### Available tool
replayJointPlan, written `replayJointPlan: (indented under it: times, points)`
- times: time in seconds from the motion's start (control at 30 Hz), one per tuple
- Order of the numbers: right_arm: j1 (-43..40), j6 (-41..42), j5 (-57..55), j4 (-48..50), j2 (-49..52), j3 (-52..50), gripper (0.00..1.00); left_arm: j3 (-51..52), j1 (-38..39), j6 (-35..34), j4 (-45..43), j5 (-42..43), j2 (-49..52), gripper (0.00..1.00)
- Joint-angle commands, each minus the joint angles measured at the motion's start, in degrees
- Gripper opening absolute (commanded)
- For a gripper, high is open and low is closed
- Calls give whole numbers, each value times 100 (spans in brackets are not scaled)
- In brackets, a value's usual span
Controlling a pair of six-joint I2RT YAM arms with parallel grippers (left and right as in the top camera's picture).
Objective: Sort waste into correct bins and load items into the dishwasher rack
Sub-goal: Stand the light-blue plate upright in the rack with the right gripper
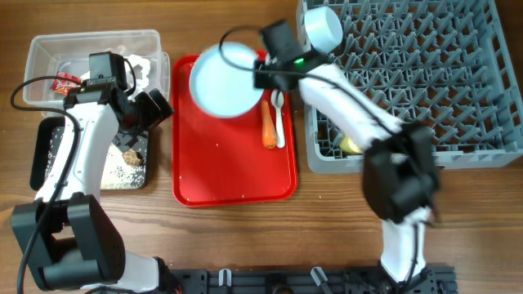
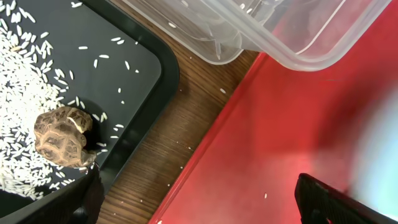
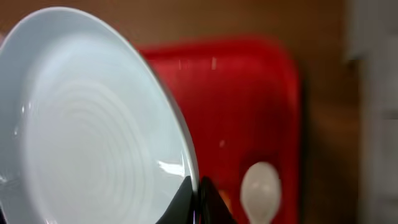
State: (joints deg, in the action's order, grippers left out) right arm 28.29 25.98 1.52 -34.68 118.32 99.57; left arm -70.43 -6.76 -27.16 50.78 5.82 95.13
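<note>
1. At the far left, the clear plastic tub [image 1: 41,55] holds the red snack wrapper [image 1: 65,82] and the crumpled tissue [image 1: 137,64]. Just below it, the black tray [image 1: 38,159] holds the rice grains [image 2: 25,81] and the brown food scrap [image 2: 62,137].
2. The left gripper [image 1: 154,108] hovers between these bins and the red serving tray [image 1: 229,175]. Its fingers are spread wide with nothing between them.
3. The carrot [image 1: 269,128] and the white spoon [image 1: 279,114] lie side by side on the red tray, not yet sorted.
4. The right gripper [image 1: 261,75] is clamped on the rim of the pale blue plate [image 1: 222,80], holding it over the tray's far end. Loading the plate looks like the step in hand.
5. The dishwasher rack [image 1: 458,98] already holds a bowl [image 1: 323,28] in its corner. What looks like the yellow cup [image 1: 351,145] sits there too, partly hidden by the arm. The next move probably calls for carrying the plate rightward over the rack wall. It would then be turned on edge and lowered between pegs, clear of the bowl.
</note>
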Motion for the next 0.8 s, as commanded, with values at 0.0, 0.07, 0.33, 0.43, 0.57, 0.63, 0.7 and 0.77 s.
replayJointPlan:
  times: [0.0, 0.07, 0.33, 0.43, 0.57, 0.63, 0.7, 0.77]
  points:
    - [-111, -393, -1360, -190, -1283, 57, 4, -39, -26, -33, 0, -57, -28, 100]
    - [-140, -393, -2527, -461, -1631, 57, 4, -39, -26, -33, 0, -55, -28, 100]
    - [-280, -1954, -6736, -949, -2024, 35, 4, -39, -26, -33, 0, -55, -28, 100]
    - [-444, -2625, -7088, -852, -2017, 17, 4, -39, -26, -33, 0, -57, -31, 100]
    - [-872, -3182, -5783, -629, -2011, 17, 4, -39, -26, -33, 0, -55, -28, 100]
    - [-1161, -3309, -4540, -625, -1989, 17, 4, -39, -26, -33, 0, -57, -31, 100]
    - [-1349, -3259, -4299, -592, -1937, 17, 4, -39, -26, -33, 0, -55, -28, 100]
    - [-1493, -3180, -4301, -533, -1847, 17, 4, -39, -26, -33, 0, -55, -28, 100]
